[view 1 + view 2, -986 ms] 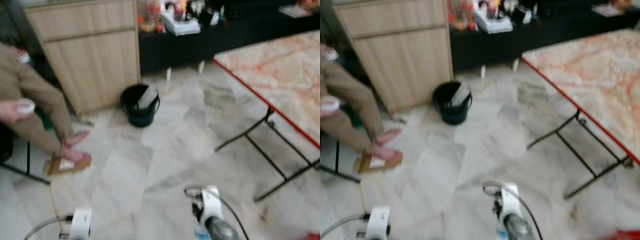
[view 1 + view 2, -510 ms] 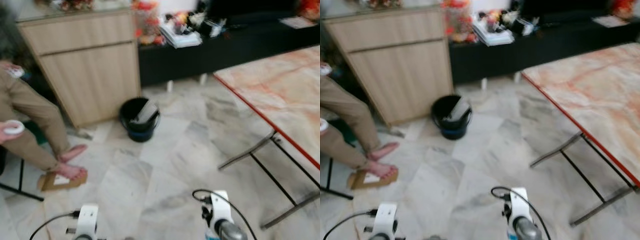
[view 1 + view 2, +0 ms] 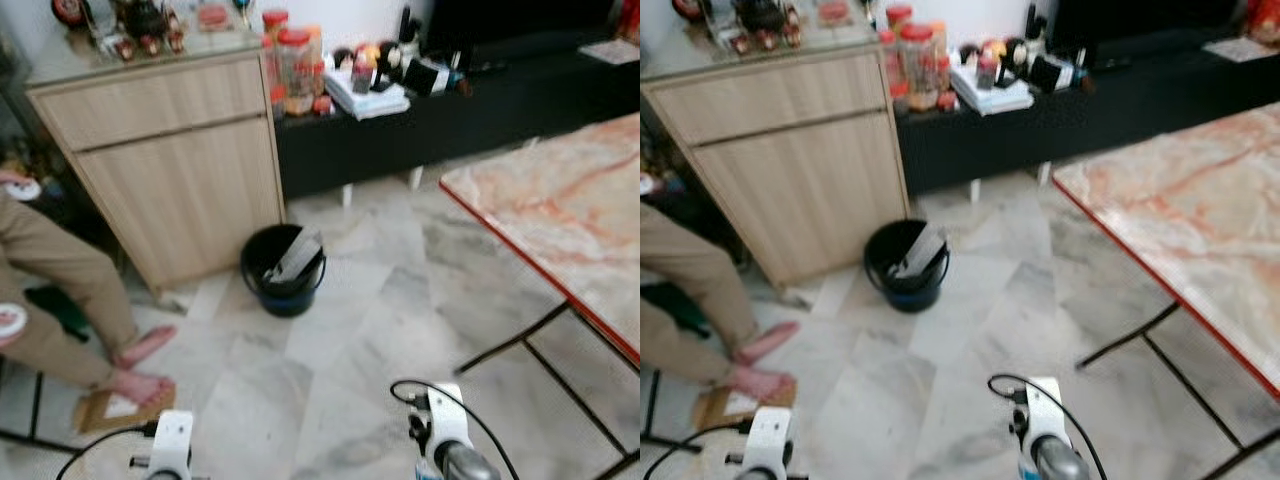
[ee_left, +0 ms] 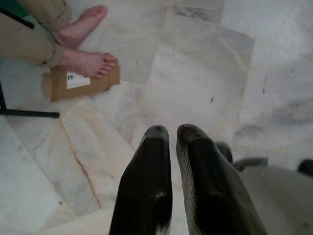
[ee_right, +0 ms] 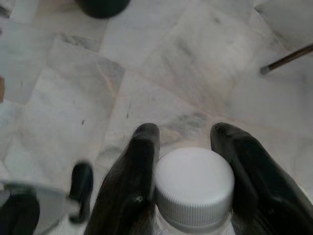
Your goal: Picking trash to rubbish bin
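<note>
Marble floor [image 3: 380, 300] (bin [image 3: 284, 270], cardboard [image 4: 80, 83])

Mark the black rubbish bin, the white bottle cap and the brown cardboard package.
Black rubbish bin [image 3: 285, 298], left eye view, front wall.
White ribbed bottle cap [image 5: 194, 182], right wrist view, flat top.
Brown cardboard package [image 4: 93, 84], left wrist view, bare top face beside the white label.

Pale marble floor [image 3: 400, 300]; a light wooden cabinet [image 3: 170, 170] beside a low black shelf [image 3: 450, 110]; a marble-patterned folding table [image 3: 570, 220].
</note>
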Controlling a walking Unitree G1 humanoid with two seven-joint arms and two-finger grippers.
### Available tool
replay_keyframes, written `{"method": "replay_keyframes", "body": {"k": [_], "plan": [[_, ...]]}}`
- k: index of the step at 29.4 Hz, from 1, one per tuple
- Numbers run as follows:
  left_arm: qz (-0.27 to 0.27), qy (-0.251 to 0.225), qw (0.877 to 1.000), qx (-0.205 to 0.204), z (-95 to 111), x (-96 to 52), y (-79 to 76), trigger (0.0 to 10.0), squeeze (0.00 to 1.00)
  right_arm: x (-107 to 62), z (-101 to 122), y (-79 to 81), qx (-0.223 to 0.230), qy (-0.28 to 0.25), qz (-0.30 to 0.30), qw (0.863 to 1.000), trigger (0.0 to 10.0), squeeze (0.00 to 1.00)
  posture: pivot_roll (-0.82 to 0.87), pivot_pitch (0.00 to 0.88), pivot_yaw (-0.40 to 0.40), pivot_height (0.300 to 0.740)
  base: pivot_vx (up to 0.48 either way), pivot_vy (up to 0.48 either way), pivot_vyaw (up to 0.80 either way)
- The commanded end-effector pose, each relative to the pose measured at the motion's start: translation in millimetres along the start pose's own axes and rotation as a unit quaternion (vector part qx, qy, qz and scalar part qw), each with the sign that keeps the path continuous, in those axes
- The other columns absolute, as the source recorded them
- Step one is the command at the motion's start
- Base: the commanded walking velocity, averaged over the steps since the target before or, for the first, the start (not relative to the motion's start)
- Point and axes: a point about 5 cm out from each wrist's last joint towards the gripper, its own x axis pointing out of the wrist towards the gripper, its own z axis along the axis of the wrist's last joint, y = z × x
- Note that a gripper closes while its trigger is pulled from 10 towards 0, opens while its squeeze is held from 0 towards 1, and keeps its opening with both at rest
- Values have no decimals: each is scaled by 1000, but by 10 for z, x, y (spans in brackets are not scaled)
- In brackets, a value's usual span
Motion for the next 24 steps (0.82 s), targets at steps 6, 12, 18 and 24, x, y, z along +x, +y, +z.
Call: {"method": "replay_keyframes", "body": {"k": [6, 12, 18, 24], "plan": [[9, 20, 1000, 10, -86, -24, 87, 10000, 0, -2, -48, 75, 0, 10, 9, 1000, 10000, 0, 118, 58, 16, 740, 411, 0, 0], [10, 22, 1000, 13, -104, -31, 103, 10000, 0, -4, -50, 89, -15, 8, 13, 1000, 10000, 0, 120, 51, 17, 740, 409, 0, 346], [10, 22, 1000, 13, -106, -33, 111, 10000, 0, -6, -65, 106, -8, 8, 14, 1000, 10000, 0, 125, 43, 18, 740, 411, 0, 400], [8, 22, 1000, 15, -102, -31, 106, 10000, 0, -6, -64, 113, -5, 8, 14, 1000, 10000, 0, 122, 38, 18, 740, 402, 0, 0]]}}
